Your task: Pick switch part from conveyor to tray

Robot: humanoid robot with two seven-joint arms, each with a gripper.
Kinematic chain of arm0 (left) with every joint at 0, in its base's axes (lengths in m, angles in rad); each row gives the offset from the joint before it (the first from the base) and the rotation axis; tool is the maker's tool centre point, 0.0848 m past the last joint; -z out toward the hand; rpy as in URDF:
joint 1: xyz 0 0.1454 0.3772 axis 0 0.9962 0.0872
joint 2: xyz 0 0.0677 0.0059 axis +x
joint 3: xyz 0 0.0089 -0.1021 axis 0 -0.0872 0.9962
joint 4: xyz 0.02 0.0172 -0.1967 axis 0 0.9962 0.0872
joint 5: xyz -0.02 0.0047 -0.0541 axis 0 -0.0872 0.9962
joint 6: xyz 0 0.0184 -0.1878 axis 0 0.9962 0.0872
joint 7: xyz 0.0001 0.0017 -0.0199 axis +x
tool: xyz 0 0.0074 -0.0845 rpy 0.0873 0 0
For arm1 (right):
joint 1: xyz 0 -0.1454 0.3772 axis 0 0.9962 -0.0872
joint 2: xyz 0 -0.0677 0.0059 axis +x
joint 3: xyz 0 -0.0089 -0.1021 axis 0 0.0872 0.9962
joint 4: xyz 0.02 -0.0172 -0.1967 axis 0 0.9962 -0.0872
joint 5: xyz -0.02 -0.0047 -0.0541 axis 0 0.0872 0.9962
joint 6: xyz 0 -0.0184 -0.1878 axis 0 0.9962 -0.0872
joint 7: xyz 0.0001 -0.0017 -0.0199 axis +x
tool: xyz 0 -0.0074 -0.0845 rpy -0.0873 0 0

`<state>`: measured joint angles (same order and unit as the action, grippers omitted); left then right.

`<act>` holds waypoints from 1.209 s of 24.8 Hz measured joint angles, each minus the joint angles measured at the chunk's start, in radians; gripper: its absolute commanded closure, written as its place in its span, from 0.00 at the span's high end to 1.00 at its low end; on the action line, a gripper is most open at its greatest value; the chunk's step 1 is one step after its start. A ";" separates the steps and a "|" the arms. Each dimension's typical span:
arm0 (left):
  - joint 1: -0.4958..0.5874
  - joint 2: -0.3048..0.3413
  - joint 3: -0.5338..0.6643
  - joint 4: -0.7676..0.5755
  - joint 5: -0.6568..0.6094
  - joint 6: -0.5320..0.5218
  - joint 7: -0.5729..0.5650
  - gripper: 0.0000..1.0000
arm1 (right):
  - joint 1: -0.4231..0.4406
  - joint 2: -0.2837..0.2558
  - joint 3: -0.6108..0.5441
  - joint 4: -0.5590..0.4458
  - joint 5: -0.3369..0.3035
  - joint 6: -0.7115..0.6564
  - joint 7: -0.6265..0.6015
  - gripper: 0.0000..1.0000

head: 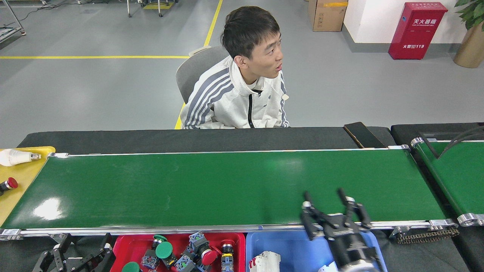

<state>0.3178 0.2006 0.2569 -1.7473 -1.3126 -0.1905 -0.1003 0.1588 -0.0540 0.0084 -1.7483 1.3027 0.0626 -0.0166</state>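
The conveyor (pixel 189 189) lies bare across my view, no switch part on it. Those already picked sit in the near red tray (pixel 128 245): small, stiff, light, probably best gripped by their blocky bodies. My right tool (pixel 327 198) hovers wide, empty; left tool (pixel 81 255) open, low.

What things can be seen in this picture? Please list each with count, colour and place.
conveyor: one, dark green, across the middle, bare
second belt: one, green, right edge
red tray: one, near edge, holding push-button switches
blue tray: one, beside the red, holding white parts
yellow surface: one, far left, with white bulb and red button
person: one, white jacket, seated behind conveyor
red cabinet: one, top right
left gripper: black, bottom left
right gripper: black, open, over conveyor's near rail
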 measured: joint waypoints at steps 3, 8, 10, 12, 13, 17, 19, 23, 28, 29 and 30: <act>0.007 0.002 0.005 0.000 0.004 0.000 0.010 1.00 | 0.036 -0.019 -0.122 -0.002 -0.048 -0.056 -0.006 0.99; 0.040 0.002 0.029 -0.008 0.004 -0.001 0.063 1.00 | 0.087 -0.020 -0.237 -0.004 -0.083 -0.183 -0.008 0.99; 0.057 0.002 0.033 -0.008 0.004 -0.001 0.070 1.00 | 0.110 -0.020 -0.244 -0.005 -0.083 -0.203 -0.008 0.99; 0.065 0.002 0.035 -0.008 0.005 -0.001 0.075 1.00 | 0.126 -0.020 -0.245 -0.005 -0.083 -0.214 -0.008 0.99; 0.070 0.002 0.036 -0.008 0.005 -0.001 0.076 1.00 | 0.134 -0.020 -0.246 -0.005 -0.083 -0.215 -0.008 0.99; 0.073 0.002 0.046 -0.009 0.005 -0.006 0.079 1.00 | 0.140 -0.020 -0.246 -0.005 -0.083 -0.217 -0.008 0.99; 0.073 0.002 0.047 -0.009 0.005 -0.002 0.079 1.00 | 0.140 -0.020 -0.246 -0.005 -0.083 -0.218 -0.008 0.99; 0.073 0.002 0.047 -0.009 0.005 0.002 0.080 1.00 | 0.139 -0.020 -0.246 -0.005 -0.083 -0.220 -0.008 0.99; 0.073 0.002 0.047 -0.009 0.005 0.003 0.080 1.00 | 0.138 -0.020 -0.246 -0.005 -0.083 -0.233 -0.008 0.99; 0.073 0.002 0.047 -0.009 0.005 0.003 0.080 1.00 | 0.137 -0.020 -0.246 -0.005 -0.083 -0.234 -0.009 0.99; 0.073 0.002 0.047 -0.009 0.005 0.003 0.080 1.00 | 0.136 -0.020 -0.246 -0.005 -0.083 -0.235 -0.009 0.99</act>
<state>0.3912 0.2026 0.3039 -1.7567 -1.3078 -0.1879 -0.0205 0.2949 -0.0736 -0.2379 -1.7531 1.2192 -0.1724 -0.0258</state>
